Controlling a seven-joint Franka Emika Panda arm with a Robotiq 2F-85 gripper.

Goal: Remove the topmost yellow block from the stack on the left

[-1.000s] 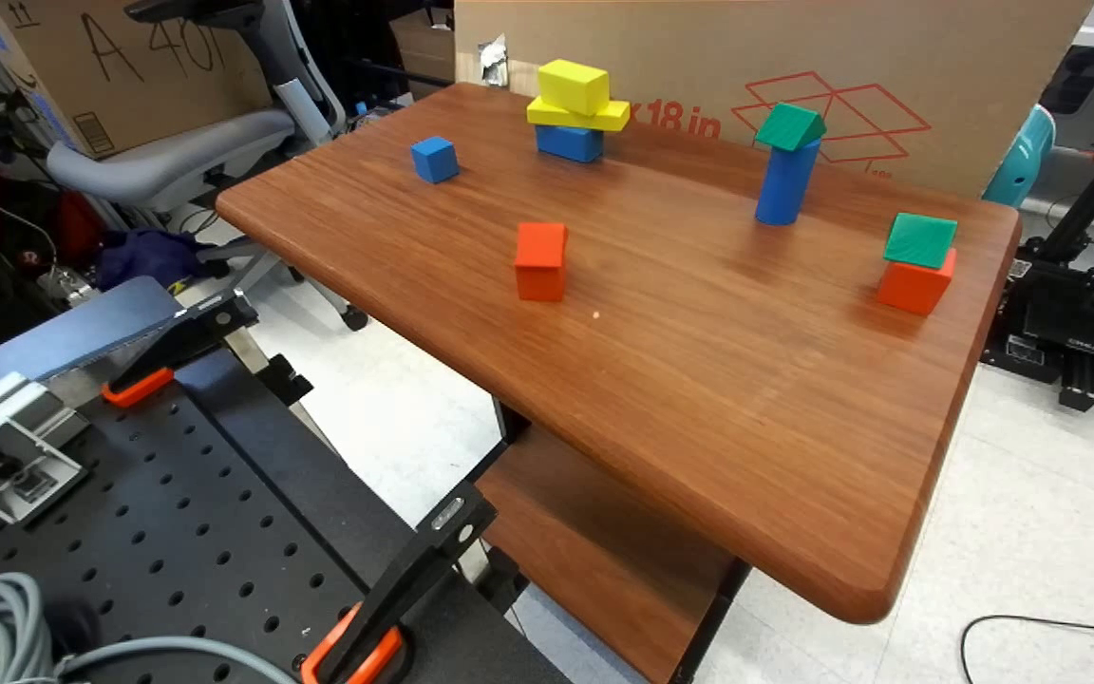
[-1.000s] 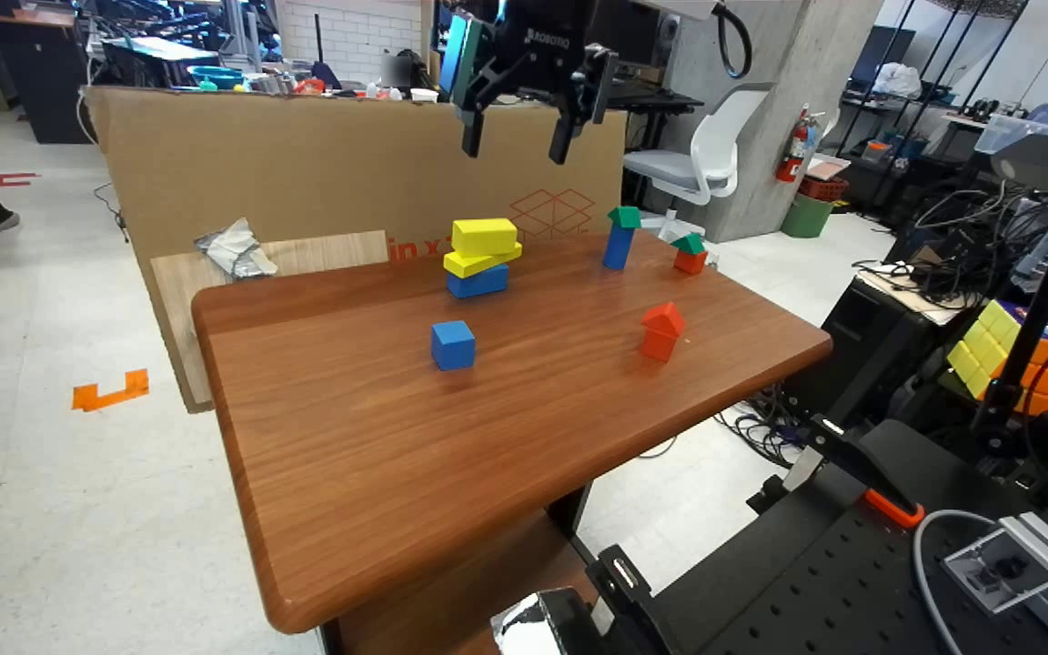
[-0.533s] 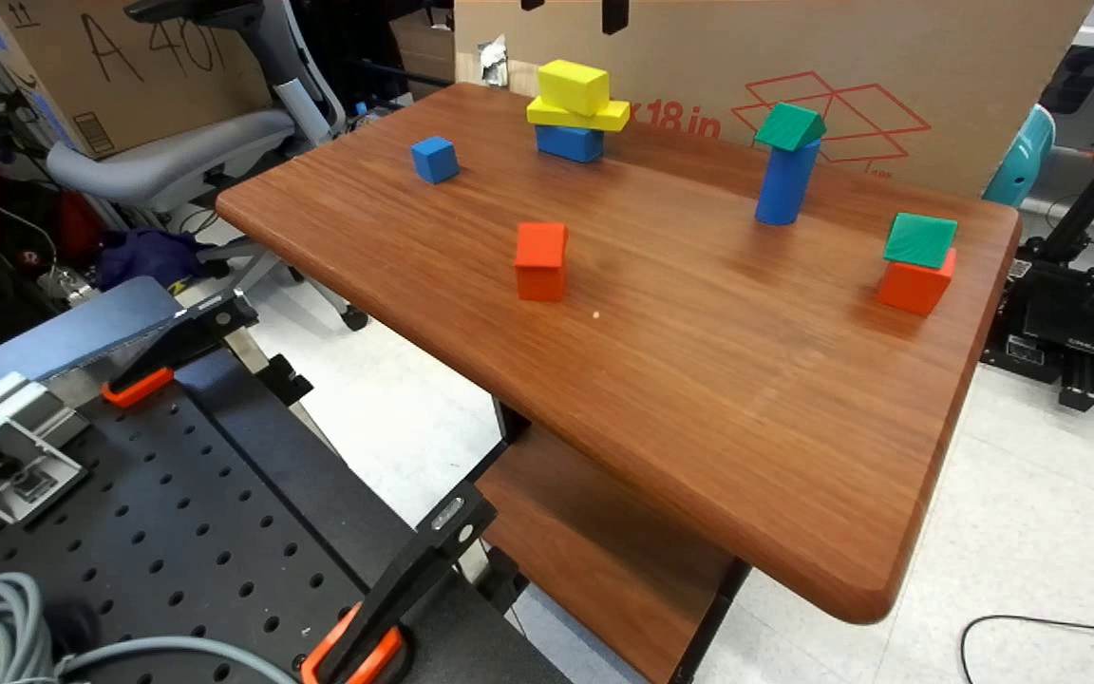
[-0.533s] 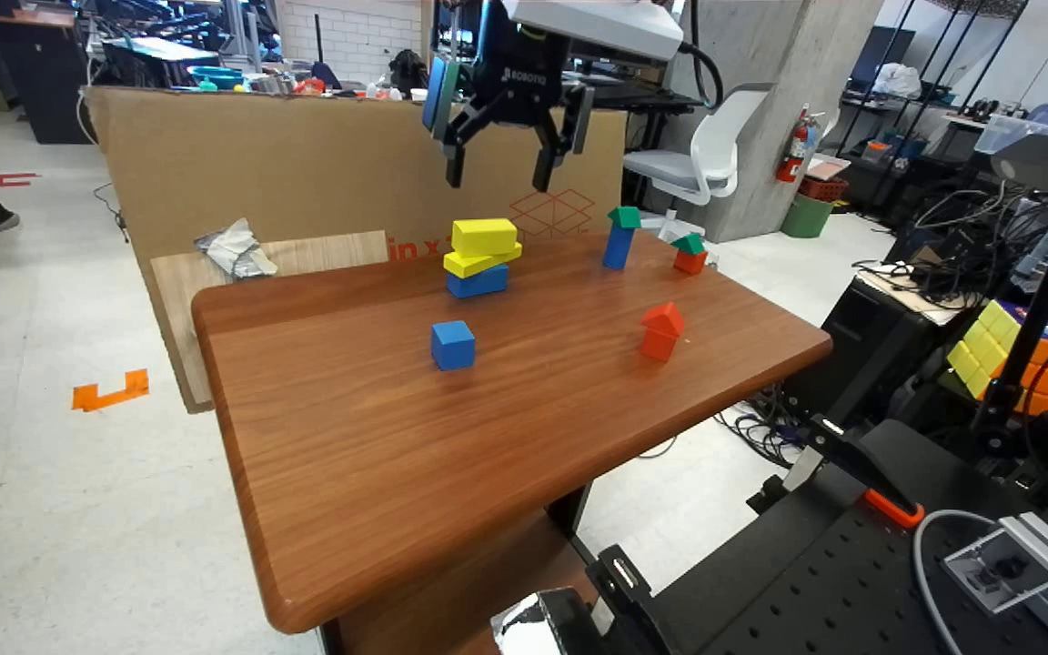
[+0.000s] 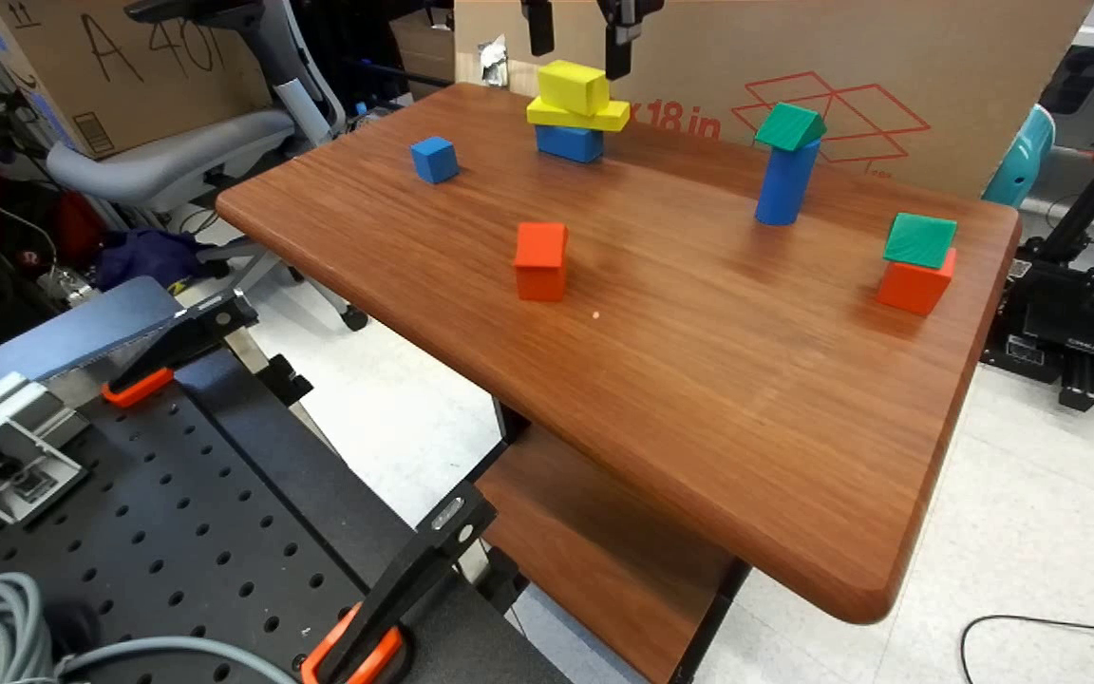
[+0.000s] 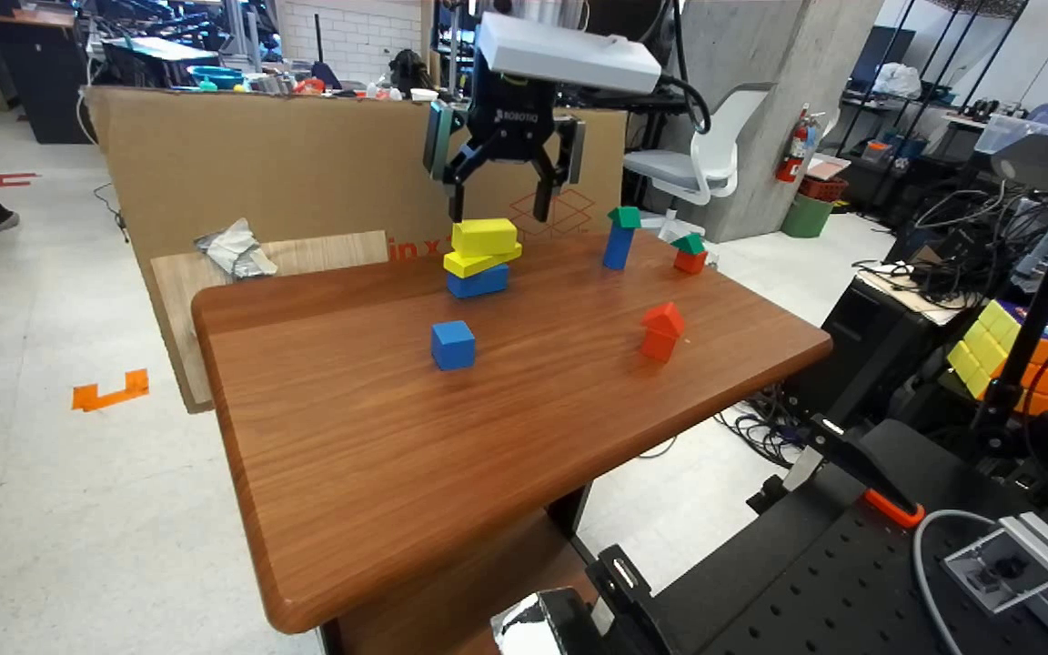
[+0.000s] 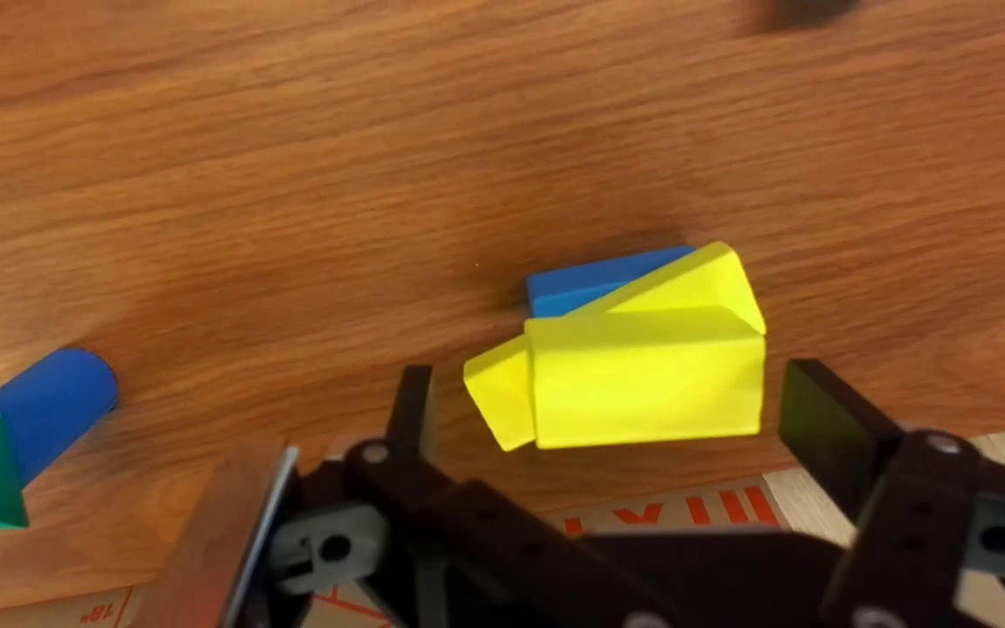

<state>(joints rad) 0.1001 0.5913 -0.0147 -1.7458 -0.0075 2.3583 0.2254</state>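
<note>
The topmost yellow block (image 5: 574, 87) (image 6: 484, 237) rests on a flatter, longer yellow block (image 5: 615, 116) (image 6: 480, 264), which lies turned at an angle on a blue block (image 5: 569, 143) (image 6: 477, 283). This stack stands near the back edge of the table. My gripper (image 5: 579, 54) (image 6: 498, 215) is open and empty, pointing down just above the stack. In the wrist view, the gripper (image 7: 611, 384) has one finger on each side of the topmost yellow block (image 7: 646, 388), with gaps at both ends. The flat yellow block (image 7: 502, 392) and blue block (image 7: 590, 281) show beneath.
A cardboard sheet (image 5: 680, 57) stands behind the table's back edge. A blue post (image 5: 787, 185) with a green top, a red block (image 5: 917, 285) under a green one, a red pair (image 6: 660, 334) and a blue cube (image 5: 435, 160) stand elsewhere on the table (image 5: 746, 380).
My gripper has come down from above, ending close over the stack, and shifted slightly left in an exterior view. It stays open. The blocks have not moved.
</note>
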